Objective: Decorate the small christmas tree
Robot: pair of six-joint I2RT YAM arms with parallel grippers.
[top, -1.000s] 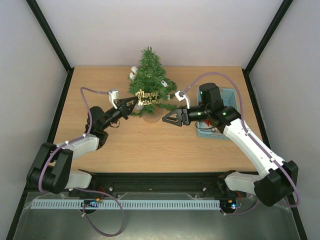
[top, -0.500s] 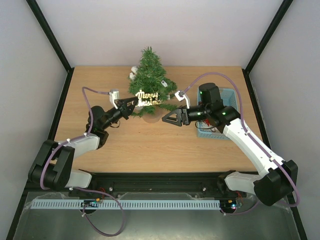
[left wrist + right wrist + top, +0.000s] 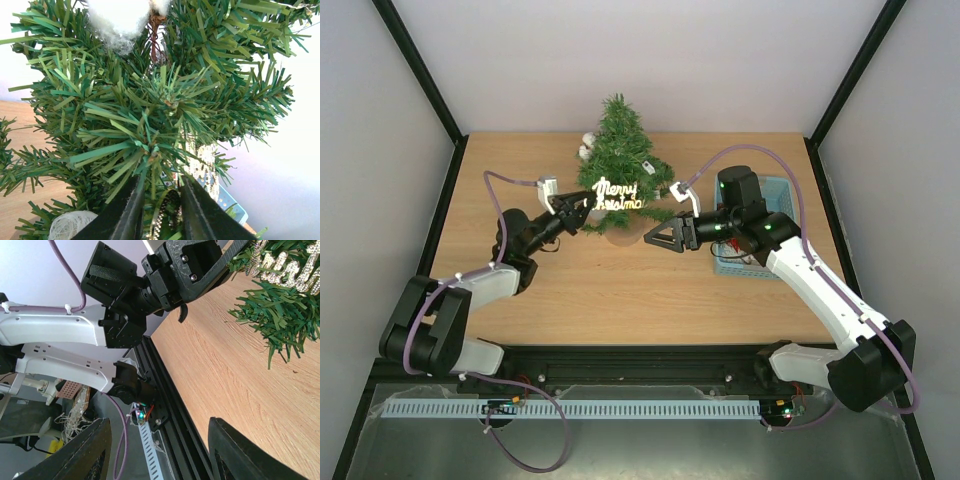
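The small christmas tree (image 3: 620,150) stands at the back middle of the table on a round tan base (image 3: 621,236). A gold glitter "Merry Christmas" sign (image 3: 617,193) hangs across its lower front. My left gripper (image 3: 582,207) is at the sign's left end, pushed into the branches. In the left wrist view its narrow jaws (image 3: 161,212) are closed on a gold loop of the sign (image 3: 171,212) among green needles. My right gripper (image 3: 658,237) is wide open and empty, just right of the tree base and above bare wood (image 3: 160,455).
A light-blue basket (image 3: 782,187) sits at the right, mostly under my right arm. White fluffy ornaments (image 3: 587,146) hang on the tree's left side. A white woven ball (image 3: 70,226) sits low in the branches. The table's black front rail (image 3: 165,405) runs below.
My left gripper has pushed a little further toward the tree and its jaws look narrower. The sign has shifted slightly right with it. The right arm has barely moved.
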